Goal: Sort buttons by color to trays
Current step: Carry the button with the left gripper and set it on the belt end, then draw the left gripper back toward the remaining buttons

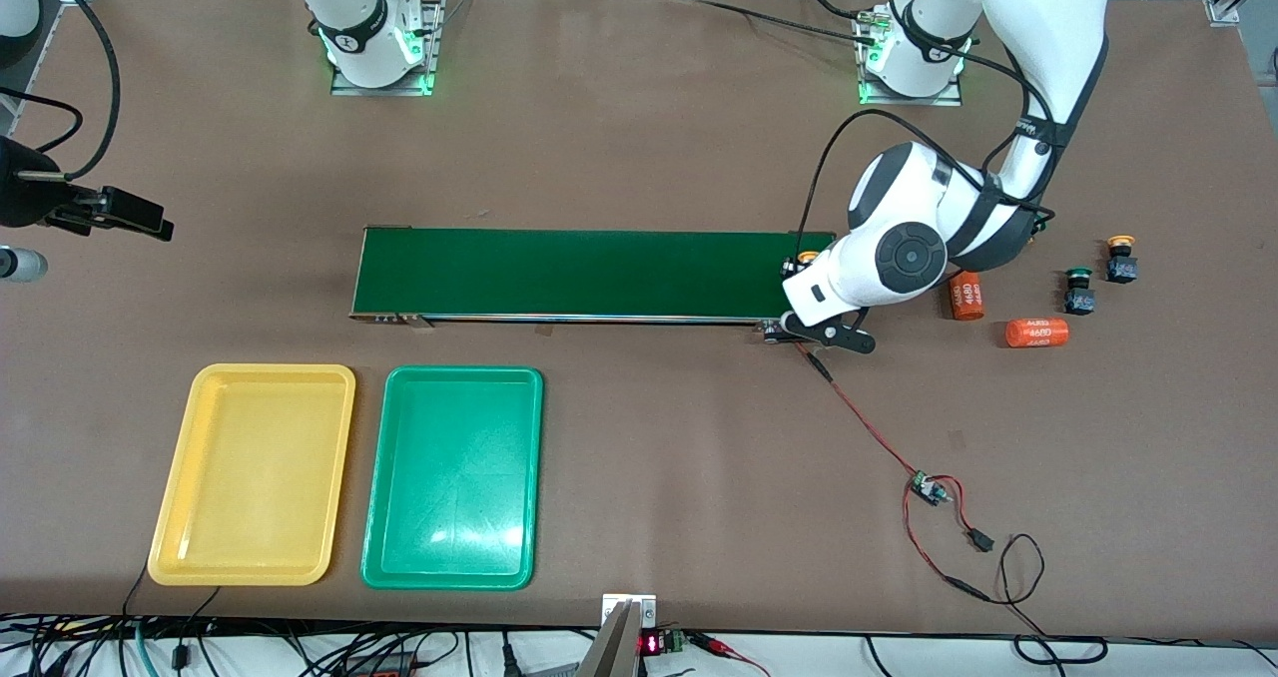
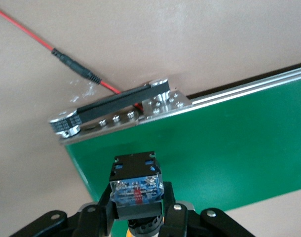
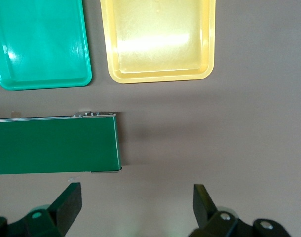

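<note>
The left end effector (image 2: 136,217) grips a yellow button (image 2: 136,187) over the belt's (image 1: 589,273) end. Released tilted, it could topple or roll off. The right end effector (image 3: 135,207) waits wide, beside the belt's other end; both trays (image 1: 255,472) lie empty.

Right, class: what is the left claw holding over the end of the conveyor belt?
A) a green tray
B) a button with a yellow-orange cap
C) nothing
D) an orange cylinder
B: the left claw is shut on a dark-bodied button over the conveyor belt, its yellow-orange cap showing.
</note>
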Tool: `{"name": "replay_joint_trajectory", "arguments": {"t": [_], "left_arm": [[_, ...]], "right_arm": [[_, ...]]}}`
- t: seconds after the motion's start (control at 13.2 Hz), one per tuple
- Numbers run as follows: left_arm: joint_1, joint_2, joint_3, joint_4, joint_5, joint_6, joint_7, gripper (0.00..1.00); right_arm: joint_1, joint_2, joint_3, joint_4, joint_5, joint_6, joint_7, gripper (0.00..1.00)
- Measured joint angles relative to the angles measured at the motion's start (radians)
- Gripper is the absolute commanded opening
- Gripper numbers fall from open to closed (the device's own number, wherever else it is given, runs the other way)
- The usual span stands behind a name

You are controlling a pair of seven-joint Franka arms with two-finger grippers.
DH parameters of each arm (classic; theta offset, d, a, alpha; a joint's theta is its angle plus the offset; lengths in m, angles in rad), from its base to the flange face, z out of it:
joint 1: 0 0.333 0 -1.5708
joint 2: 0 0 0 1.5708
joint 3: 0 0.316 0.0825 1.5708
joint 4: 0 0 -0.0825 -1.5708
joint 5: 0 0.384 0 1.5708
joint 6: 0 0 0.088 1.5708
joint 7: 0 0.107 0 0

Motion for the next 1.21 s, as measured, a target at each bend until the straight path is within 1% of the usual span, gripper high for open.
{"name": "replay_joint_trajectory", "arguments": {"t": [0.23,0.3,0.38,0.45,0.53,0.61,0.83,0.99,1.06,1.21], "left_arm": [[-0.001,0.002,-0.005,-0.067,0.000,0.096,0.000,0.03],[-0.001,0.003,-0.005,-0.083,0.000,0.110,0.000,0.07],[-0.001,0.003,-0.006,-0.093,0.000,0.116,0.000,0.14],[-0.002,0.003,-0.007,-0.097,0.000,0.118,0.000,0.37],[-0.003,0.002,-0.008,-0.098,0.000,0.118,0.000,0.91],[-0.004,0.002,-0.010,-0.098,0.000,0.118,0.000,1.00],[-0.004,-0.018,-0.011,-0.090,0.000,0.119,0.000,1.00],[0.009,-0.070,0.001,-0.081,0.000,0.105,-0.003,1.00],[0.037,-0.103,0.010,-0.079,0.000,0.079,-0.003,1.00],[0.154,-0.150,0.020,-0.080,0.002,0.003,0.012,1.00]], "right_arm": [[0.000,0.000,0.000,0.000,0.000,0.000,0.000,1.00],[0.000,0.000,0.000,0.000,0.000,0.000,0.000,1.00],[0.000,0.000,0.000,0.000,0.000,0.000,0.000,1.00],[0.000,0.000,0.000,0.000,0.000,0.000,0.000,1.00],[0.000,0.000,0.000,0.000,0.000,0.001,0.000,1.00],[0.000,0.000,0.000,0.000,0.000,0.001,0.000,1.00],[0.000,0.001,0.000,0.000,0.006,0.002,0.000,1.00],[-0.004,0.004,-0.001,0.000,0.023,0.002,0.000,1.00],[-0.009,0.005,-0.002,0.000,0.028,0.003,0.000,1.00],[-0.015,0.006,-0.003,0.000,0.032,0.003,0.000,1.00]]}}
